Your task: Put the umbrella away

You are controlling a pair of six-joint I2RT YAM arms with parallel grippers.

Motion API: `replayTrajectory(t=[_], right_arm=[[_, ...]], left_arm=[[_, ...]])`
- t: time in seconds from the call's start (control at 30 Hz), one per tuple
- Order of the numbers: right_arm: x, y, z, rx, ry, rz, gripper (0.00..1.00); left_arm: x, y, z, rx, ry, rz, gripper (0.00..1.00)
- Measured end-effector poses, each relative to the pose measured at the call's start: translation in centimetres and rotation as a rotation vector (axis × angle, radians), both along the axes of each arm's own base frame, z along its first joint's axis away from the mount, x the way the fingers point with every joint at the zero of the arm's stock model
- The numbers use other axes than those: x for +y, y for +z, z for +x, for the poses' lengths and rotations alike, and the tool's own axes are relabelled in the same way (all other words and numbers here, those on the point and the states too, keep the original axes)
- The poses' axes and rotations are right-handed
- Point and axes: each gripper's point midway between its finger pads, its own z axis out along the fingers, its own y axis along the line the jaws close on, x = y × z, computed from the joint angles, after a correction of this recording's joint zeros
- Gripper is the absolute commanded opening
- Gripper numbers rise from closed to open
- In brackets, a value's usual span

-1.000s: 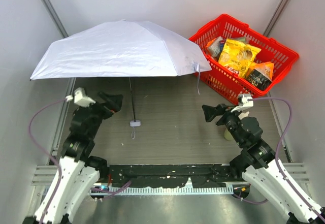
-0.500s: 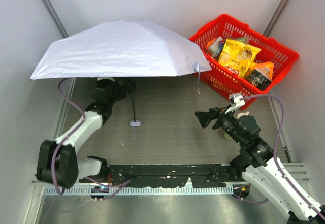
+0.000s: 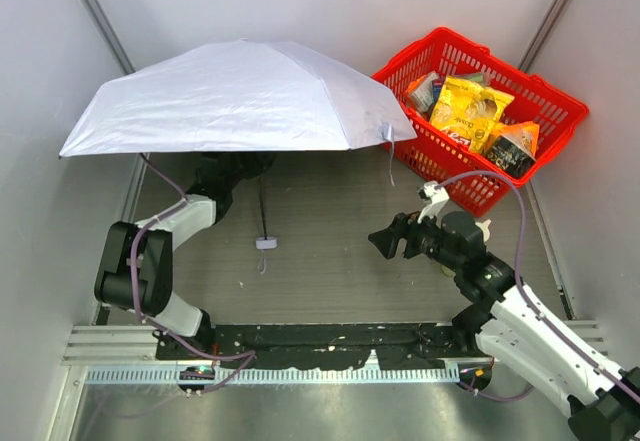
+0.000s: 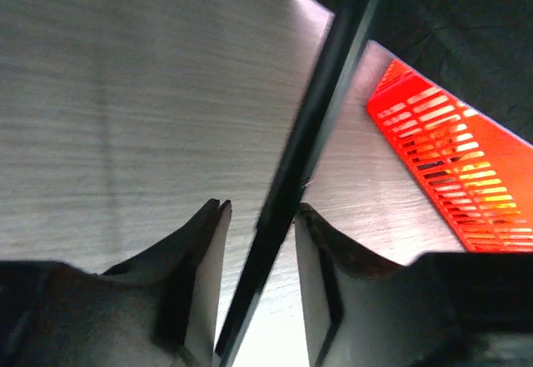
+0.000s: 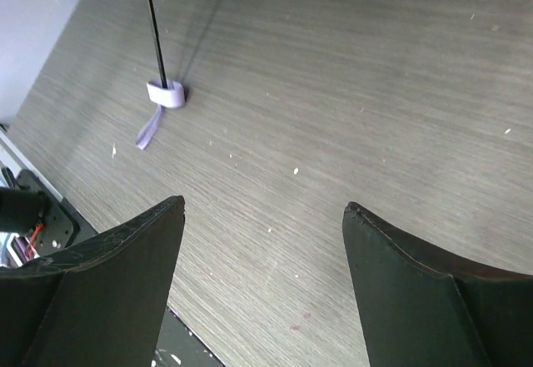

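The umbrella stands open on the table, its pale lavender canopy (image 3: pixel 240 96) spread over the back left. Its thin black shaft (image 3: pixel 262 206) runs down to the small pale handle (image 3: pixel 265 243) resting on the table. My left gripper (image 3: pixel 252 167) reaches under the canopy's edge. In the left wrist view the shaft (image 4: pixel 333 67) passes between the fingers of that gripper (image 4: pixel 262 207), slanting from the right one's tip down toward the left one. My right gripper (image 3: pixel 382 244) hovers open and empty right of the handle (image 5: pixel 165 93), with its strap (image 5: pixel 148 130) trailing on the table.
A red basket (image 3: pixel 520 71) holding snack packets (image 3: pixel 470 111) stands at the back right, its wall also showing in the left wrist view (image 4: pixel 441 167). The canopy's closing strap (image 3: pixel 389 161) hangs off its right edge. Grey walls close in both sides.
My left arm has stretched forward under the canopy to the shaft, and its jaws have narrowed around it. My right gripper has moved left toward the table's middle.
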Motion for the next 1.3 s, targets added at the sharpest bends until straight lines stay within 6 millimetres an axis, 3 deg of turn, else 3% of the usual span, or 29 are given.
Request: replayTrajectory(t=[0.07,0.13,0.3,0.43,0.57,0.7,0.83,1.0,1.2,1.3], right_arm=[[0.4,-1.1,-0.1,0.037,0.017,-0.023,0.8],[0.9,-2.2,-0.3,0.073,0.036,-0.044,0.79],[2.5,-2.6,-1.4,0.094,0.099,-0.063,0.79],[5.1,-1.5,-1.8,0.091,0.151,-0.091,0.77],[8.8,1.5,-1.2,0.078,0.163,-0.111,0.78],[13.0,6.4,-1.3,0.024,0.198,0.011,0.8],[15.1,9.1,-1.1,0.005,0.201,0.123,0.81],[16.9,11.6,0.0,-0.024,0.195,0.212,0.79],[18.4,14.5,-0.1,-0.094,0.248,0.323,0.67],[19.3,14.8,0.0,-0.112,0.272,0.35,0.59]], left_arm=[[-0.3,0.8,0.4,-0.027,-0.019,0.005,0.11],[-0.6,1.9,0.7,-0.066,-0.054,0.032,0.01],[-1.4,4.8,1.4,-0.148,-0.101,0.035,0.0],[-2.0,6.9,0.8,-0.162,-0.14,-0.009,0.0],[-3.4,11.0,-1.2,-0.193,-0.203,-0.128,0.0],[-5.1,16.3,-3.9,-0.24,-0.294,-0.32,0.0],[-6.7,20.4,-6.2,-0.274,-0.397,-0.495,0.0],[-7.2,23.2,-8.6,-0.293,-0.479,-0.577,0.0],[-7.8,26.2,-12.9,-0.385,-0.596,-0.606,0.0],[-8.1,27.0,-14.5,-0.416,-0.651,-0.62,0.0]])
